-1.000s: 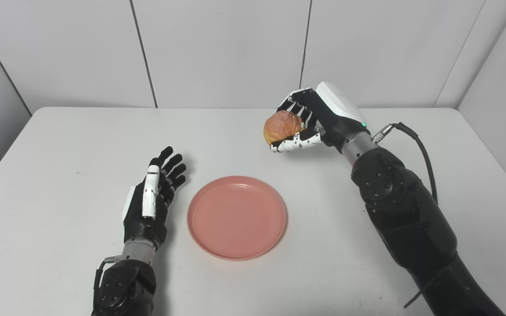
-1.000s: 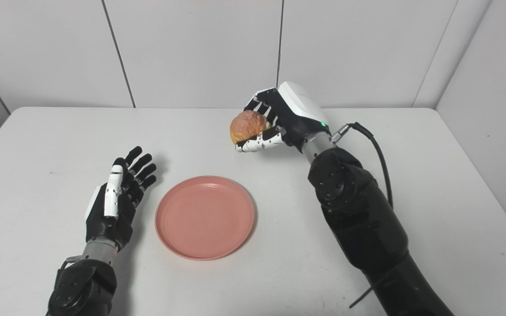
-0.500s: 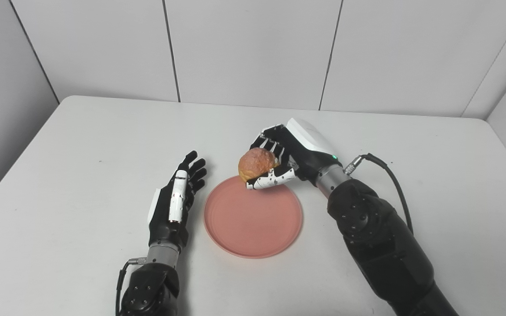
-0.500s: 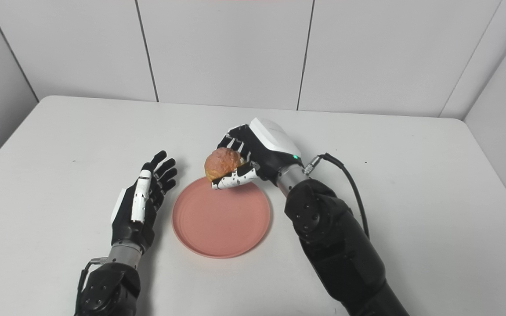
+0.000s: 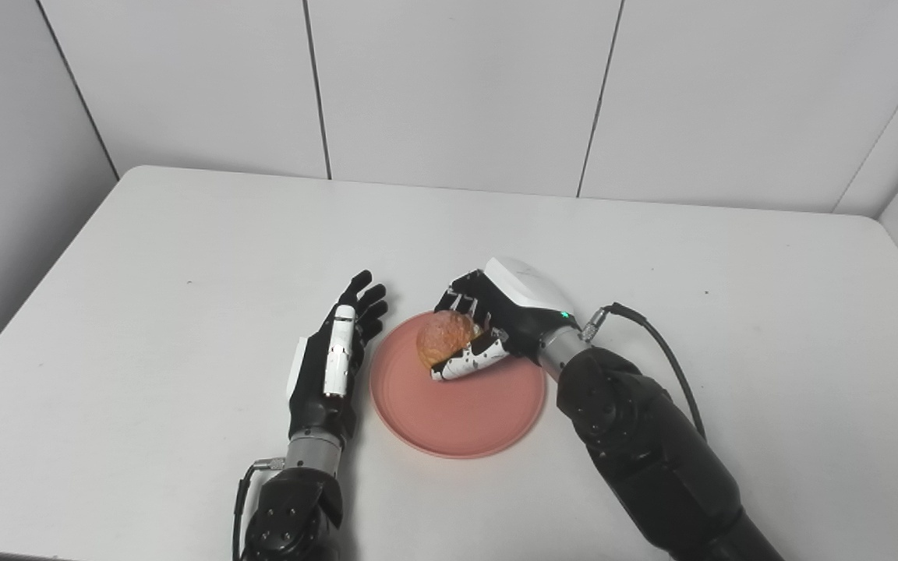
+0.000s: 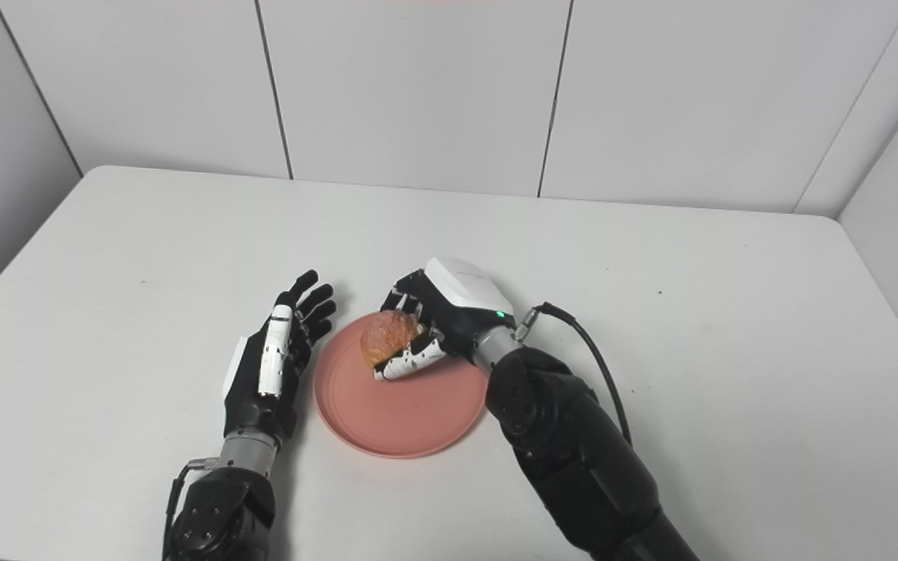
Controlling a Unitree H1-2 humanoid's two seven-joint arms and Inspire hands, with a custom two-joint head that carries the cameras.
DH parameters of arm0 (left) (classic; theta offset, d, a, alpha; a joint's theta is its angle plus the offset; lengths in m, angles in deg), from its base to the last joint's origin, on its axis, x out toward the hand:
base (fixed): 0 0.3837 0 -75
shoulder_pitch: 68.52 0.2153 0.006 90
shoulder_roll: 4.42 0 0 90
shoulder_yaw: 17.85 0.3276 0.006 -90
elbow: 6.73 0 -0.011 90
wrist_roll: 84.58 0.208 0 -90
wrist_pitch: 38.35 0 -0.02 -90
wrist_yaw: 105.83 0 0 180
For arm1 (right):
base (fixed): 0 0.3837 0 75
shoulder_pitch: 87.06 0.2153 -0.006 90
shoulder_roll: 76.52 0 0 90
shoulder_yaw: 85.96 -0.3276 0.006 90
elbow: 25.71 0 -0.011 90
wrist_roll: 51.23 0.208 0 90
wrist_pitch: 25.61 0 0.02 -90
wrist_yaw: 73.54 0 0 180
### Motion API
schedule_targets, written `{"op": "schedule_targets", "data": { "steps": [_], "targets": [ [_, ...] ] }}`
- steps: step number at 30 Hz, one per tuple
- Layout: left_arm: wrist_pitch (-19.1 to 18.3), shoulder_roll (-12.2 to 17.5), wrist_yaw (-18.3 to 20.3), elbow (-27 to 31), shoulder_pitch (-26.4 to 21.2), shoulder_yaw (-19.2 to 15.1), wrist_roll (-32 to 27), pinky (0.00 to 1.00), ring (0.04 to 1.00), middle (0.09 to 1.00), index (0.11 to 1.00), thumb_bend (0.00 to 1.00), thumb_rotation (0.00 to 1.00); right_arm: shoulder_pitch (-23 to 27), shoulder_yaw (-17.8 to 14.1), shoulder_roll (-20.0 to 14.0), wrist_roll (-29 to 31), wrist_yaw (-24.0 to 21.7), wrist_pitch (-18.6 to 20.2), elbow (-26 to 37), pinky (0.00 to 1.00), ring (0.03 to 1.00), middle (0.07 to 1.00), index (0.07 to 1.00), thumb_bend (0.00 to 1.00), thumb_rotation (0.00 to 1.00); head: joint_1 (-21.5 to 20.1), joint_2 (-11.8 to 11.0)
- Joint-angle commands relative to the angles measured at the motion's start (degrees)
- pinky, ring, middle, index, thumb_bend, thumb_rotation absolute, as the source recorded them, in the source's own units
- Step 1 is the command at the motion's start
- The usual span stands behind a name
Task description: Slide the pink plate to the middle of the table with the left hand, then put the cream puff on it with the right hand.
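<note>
Nearest me, my left hand (image 5: 330, 366) rests on the white counter (image 5: 145, 312) just left of the pink plate (image 5: 457, 417), its fingers (image 5: 363, 300) stretched apart, holding nothing; the plate lies flat near the counter's middle; over its far-left part my right hand (image 5: 496, 323) has its fingers clamped around the cream puff (image 5: 443, 336); I cannot tell whether the puff touches the plate.
</note>
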Motion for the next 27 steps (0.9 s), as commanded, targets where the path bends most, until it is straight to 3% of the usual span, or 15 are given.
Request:
{"op": "schedule_targets", "data": {
  "steps": [1,5,15,20,26,27],
  "targets": [
    [2.7,-0.4,-0.2,1.5,-1.1,0.3,0.3,0.90,0.877,0.869,0.857,0.42,1.00,1.7,-0.2,0.5,-0.9,1.4,-2.0,0.6,0.30,0.399,0.484,0.489,0.51,0.13,-0.5,0.3],
    [1.5,-0.1,-0.2,2.5,-1.6,0.2,0.1,0.90,0.880,0.873,0.863,0.43,1.00,1.6,0.4,0.6,-1.9,1.4,-2.3,-0.3,0.31,0.405,0.485,0.489,0.50,0.13,-0.2,1.8],
    [1.3,-0.3,-0.3,3.0,-1.5,-0.1,-0.4,0.91,0.878,0.869,0.854,0.42,1.00,0.2,1.7,0.2,-4.4,2.4,-4.0,0.6,0.26,0.351,0.443,0.489,0.51,0.13,0.7,0.8],
    [1.1,0.0,0.1,3.2,-1.7,0.0,-0.5,0.90,0.877,0.872,0.862,0.43,1.00,0.5,2.5,-0.5,-6.4,0.1,-2.3,3.1,0.26,0.346,0.437,0.488,0.51,0.14,0.0,1.6],
    [1.2,0.1,-0.1,2.9,-1.9,0.1,-0.2,0.90,0.877,0.869,0.857,0.43,1.00,0.6,3.0,-1.9,-8.9,-4.0,-1.5,6.5,0.41,0.534,0.629,0.494,0.52,0.15,-0.6,1.4],
    [1.1,0.0,-0.2,2.9,-1.9,0.1,-0.2,0.90,0.873,0.866,0.855,0.44,1.00,0.6,3.1,-2.1,-9.3,-4.5,-1.5,7.0,0.44,0.590,0.678,0.634,0.68,0.25,-0.6,1.4]
  ]
}}
